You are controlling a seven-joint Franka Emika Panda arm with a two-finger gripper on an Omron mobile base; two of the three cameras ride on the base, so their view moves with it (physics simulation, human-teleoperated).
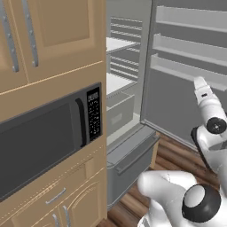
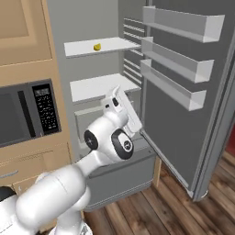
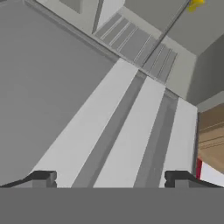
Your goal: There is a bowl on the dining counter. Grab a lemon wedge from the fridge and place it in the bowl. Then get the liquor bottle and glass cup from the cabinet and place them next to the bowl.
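Note:
The fridge point(image 2: 98, 87) stands open, its door point(image 2: 183, 105) swung out to the right with three white door shelves. The lemon wedge point(image 2: 97, 47), a tiny yellow piece, lies on the upper white shelf inside; it also peeks in at the top right corner of the hand view as a lemon wedge point(image 3: 195, 3). My gripper point(image 3: 110, 179) is open with nothing between its fingers, and it faces the door shelves point(image 3: 131, 144) at close range. The arm point(image 2: 112, 137) reaches up in front of the fridge's lower part, well below the wedge.
A black microwave point(image 1: 44, 142) sits in the light-wood cabinet wall point(image 1: 53, 40) left of the fridge. The grey bottom drawer point(image 1: 128, 159) of the fridge juts out low. Wood floor point(image 2: 151, 211) lies in front.

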